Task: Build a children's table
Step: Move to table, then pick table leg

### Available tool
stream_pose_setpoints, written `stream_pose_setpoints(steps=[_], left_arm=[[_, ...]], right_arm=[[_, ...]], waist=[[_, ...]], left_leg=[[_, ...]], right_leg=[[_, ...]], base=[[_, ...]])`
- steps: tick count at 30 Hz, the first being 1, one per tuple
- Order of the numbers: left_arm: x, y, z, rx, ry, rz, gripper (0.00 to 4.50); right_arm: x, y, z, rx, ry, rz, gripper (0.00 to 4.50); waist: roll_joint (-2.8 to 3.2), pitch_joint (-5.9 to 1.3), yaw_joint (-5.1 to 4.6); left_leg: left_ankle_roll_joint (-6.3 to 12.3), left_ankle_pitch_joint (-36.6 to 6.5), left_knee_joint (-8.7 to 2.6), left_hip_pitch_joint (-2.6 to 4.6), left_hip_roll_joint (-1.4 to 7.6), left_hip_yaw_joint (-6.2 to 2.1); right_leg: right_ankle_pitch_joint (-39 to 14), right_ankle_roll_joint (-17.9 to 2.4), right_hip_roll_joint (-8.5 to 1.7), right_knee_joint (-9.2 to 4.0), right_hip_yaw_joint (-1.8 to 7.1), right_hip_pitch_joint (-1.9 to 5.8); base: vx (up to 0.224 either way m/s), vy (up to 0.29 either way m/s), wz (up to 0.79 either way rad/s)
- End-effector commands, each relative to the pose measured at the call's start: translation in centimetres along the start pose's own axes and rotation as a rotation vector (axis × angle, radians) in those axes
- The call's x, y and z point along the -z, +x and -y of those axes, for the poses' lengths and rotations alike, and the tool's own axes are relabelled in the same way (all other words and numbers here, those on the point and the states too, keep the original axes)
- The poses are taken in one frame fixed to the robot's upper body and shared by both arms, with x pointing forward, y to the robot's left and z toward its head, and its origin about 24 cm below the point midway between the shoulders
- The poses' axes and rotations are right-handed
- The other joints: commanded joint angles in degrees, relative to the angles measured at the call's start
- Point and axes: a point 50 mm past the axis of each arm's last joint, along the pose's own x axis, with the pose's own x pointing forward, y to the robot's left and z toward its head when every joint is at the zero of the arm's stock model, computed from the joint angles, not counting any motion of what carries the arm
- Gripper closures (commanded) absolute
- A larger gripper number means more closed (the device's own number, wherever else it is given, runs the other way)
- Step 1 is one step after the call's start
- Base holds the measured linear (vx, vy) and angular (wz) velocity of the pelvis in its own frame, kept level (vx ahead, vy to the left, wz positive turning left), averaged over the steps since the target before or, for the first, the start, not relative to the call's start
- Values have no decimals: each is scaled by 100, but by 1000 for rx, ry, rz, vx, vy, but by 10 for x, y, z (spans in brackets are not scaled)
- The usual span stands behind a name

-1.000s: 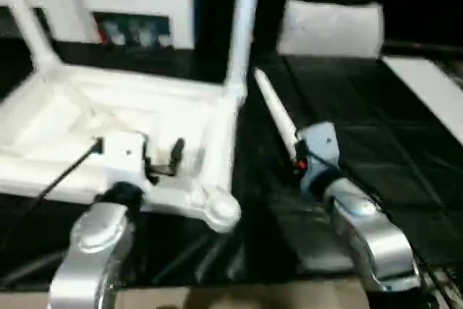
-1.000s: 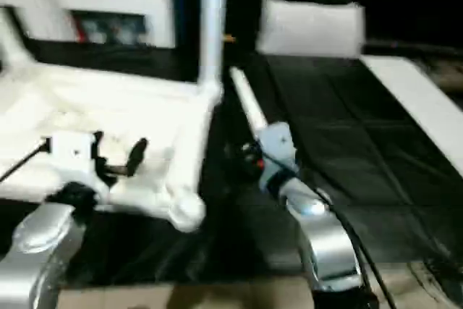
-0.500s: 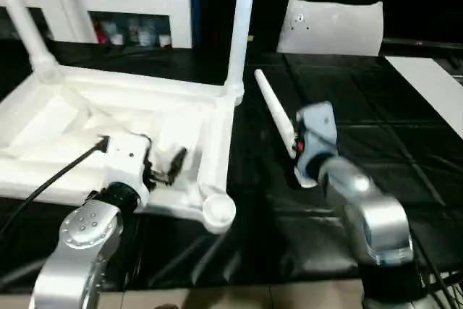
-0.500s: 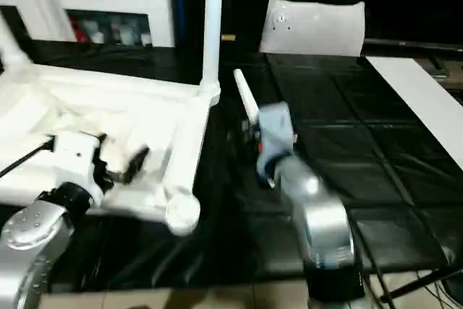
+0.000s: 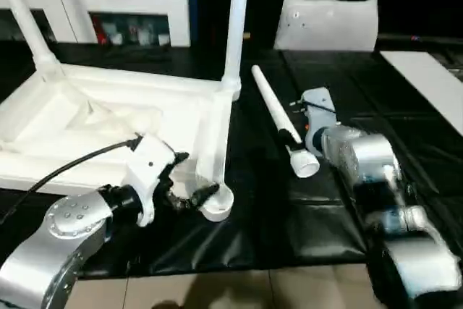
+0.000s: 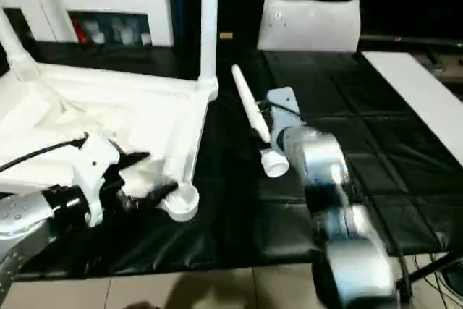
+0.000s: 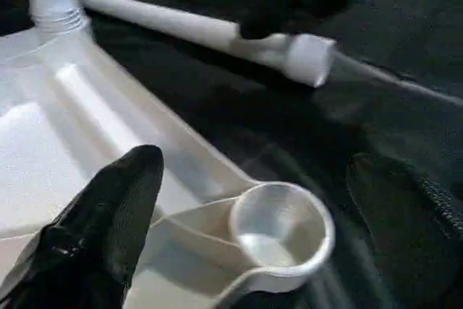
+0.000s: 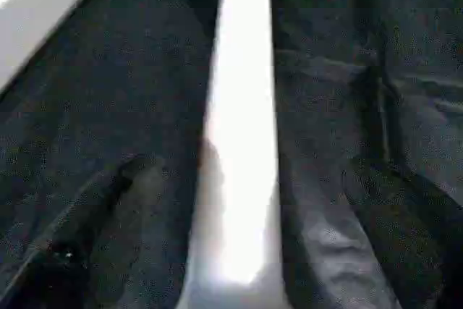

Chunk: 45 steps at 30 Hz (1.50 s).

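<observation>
The white tabletop (image 5: 94, 117) lies upside down at the left, ribbed side up. Two legs stand upright in its far corners, one at the far left (image 5: 25, 23) and one at the far right (image 5: 235, 30). Its near-right corner socket (image 7: 282, 229) is empty, and my left gripper (image 5: 197, 173) stands open around it, one finger (image 7: 108, 215) over the tabletop. A loose leg (image 5: 275, 117) lies on the black mat (image 5: 289, 236) beside the tabletop, wide end toward me. My right gripper (image 8: 239, 244) is open astride that leg (image 8: 242, 128), with both fingers clear of it.
A flat white sheet (image 5: 329, 23) with a small round mark stands at the back. A white board (image 5: 427, 81) lies at the far right of the mat. A white shelf unit (image 5: 123, 1) stands behind the tabletop. Tan floor (image 5: 239, 291) shows along the near edge.
My left gripper has swung right, from over the tabletop's ribs to its near-right corner socket. My right forearm has swung round, and its hand now sits over the loose leg near the wide end.
</observation>
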Motion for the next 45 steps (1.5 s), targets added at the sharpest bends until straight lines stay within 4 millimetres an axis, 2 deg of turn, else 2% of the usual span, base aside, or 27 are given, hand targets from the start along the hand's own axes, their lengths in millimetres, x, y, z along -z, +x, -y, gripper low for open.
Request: stream_pose_setpoints(steps=[1,2,3,4,5,8,10,12,13,14,16,18,21,31,32,35,37,38,42,43,44,45], left_arm=[[-5,0,2,33,9,-8,4],[-5,0,2,34,9,-9,4],[-5,0,2,37,8,-14,4],[-6,0,1,39,6,-18,0],[-6,0,1,43,8,-25,0],[-6,0,1,48,5,-32,0],[-6,0,1,49,3,-34,0],[-5,0,0,52,0,-38,0],[-4,0,1,53,-2,-39,0],[-4,0,2,55,-4,-39,0],[-2,0,3,60,0,-49,0],[-2,0,4,63,4,-56,0],[-4,1,3,65,1,-50,0],[-8,5,2,69,15,-39,0],[-9,5,2,67,14,-36,0],[-9,6,1,61,12,-37,0],[-9,6,0,60,12,-37,0],[-9,6,-1,52,19,-39,0],[-10,9,-12,-45,51,-20,0],[-9,9,-13,-65,57,-20,0],[-12,12,-20,-110,54,13,0],[-13,13,-22,-127,56,23,0]], right_arm=[[-1,5,3,-30,33,-32,0],[-1,5,3,-32,33,-35,0],[0,8,3,-42,43,-59,0],[1,9,2,-49,50,-75,27],[4,11,3,-52,52,-105,27],[9,14,3,-67,74,-149,53],[10,15,3,-62,80,-159,76],[12,17,4,-48,78,-168,89],[12,18,4,-41,82,-168,103],[12,18,4,-41,86,-168,114],[13,19,3,-52,95,-174,124],[13,20,2,-62,102,-179,148],[16,20,2,-89,131,-193,171],[24,20,6,-125,131,-238,253],[24,20,6,-120,132,-237,253],[27,20,10,-102,156,-230,259],[27,20,12,-96,159,-226,259],[26,20,14,-83,184,-208,260],[17,17,28,-37,299,-91,261],[15,17,30,-39,318,-72,261],[2,13,40,-31,401,60,261],[-2,11,43,-29,416,101,261]], waist=[[39,-353,21],[43,-366,23],[20,-353,33],[21,-345,45],[1,-345,50],[15,-347,70],[-18,-323,81],[3,-317,87],[23,-318,87],[14,-315,86],[36,-319,86],[24,-322,91],[56,-319,98],[47,-326,110],[18,-326,106],[47,-323,112],[40,-315,115],[70,-318,126],[65,-318,140],[86,-336,146],[90,-339,153],[139,-358,162]], left_leg=[[-282,-496,-375,63,161,40],[-263,-442,-366,61,161,46],[-217,-417,-368,57,172,58],[-202,-447,-372,57,182,63],[-197,-458,-374,60,183,69],[-240,-518,-377,70,196,75],[-267,-682,-396,62,206,78],[-297,-752,-396,80,213,85],[-369,-844,-401,88,219,85],[-375,-852,-401,83,215,88],[-377,-836,-396,86,211,89],[-360,-807,-398,74,214,89],[-348,-856,-395,80,215,89],[-330,-845,-397,85,226,88],[-324,-846,-398,80,225,93],[-359,-929,-402,90,229,89],[-386,-1046,-408,97,228,89],[-399,-1057,-408,103,229,83],[-413,-1146,-407,111,230,88],[-389,-1018,-395,97,220,89],[-371,-967,-393,91,218,91],[-352,-857,-371,90,218,89]], right_leg=[[416,-1133,-356,-341,178,212],[490,-1158,-357,-326,176,215],[521,-1183,-359,-330,174,205],[467,-1200,-367,-332,173,205],[438,-1201,-366,-339,172,207],[313,-1221,-372,-333,168,194],[25,-1195,-389,-353,172,192],[-112,-1175,-395,-368,174,169],[-187,-1172,-393,-372,170,157],[-178,-1161,-384,-373,172,159],[-109,-1157,-378,-367,172,154],[-49,-1164,-378,-356,169,162],[-17,-1203,-378,-357,169,156],[13,-1288,-377,-350,159,160],[0,-1288,-378,-355,160,165],[-132,-1275,-386,-362,160,154],[-261,-1241,-377,-372,161,142],[-264,-1234,-386,-367,161,140],[-296,-1158,-382,-393,164,139],[-108,-1162,-376,-372,156,157],[-34,-1163,-377,-367,159,165],[186,-1184,-382,-349,157,173]], base=[[0,0,0],[0,0,0],[0,0,0],[0,0,0],[0,0,0],[0,0,0],[0,0,0],[0,0,0],[0,0,0],[0,0,0],[0,0,0],[0,0,0],[0,0,0],[0,0,0],[0,0,0],[0,0,0],[0,0,0],[0,0,0],[0,0,0],[0,0,0],[0,0,0],[0,0,0]])
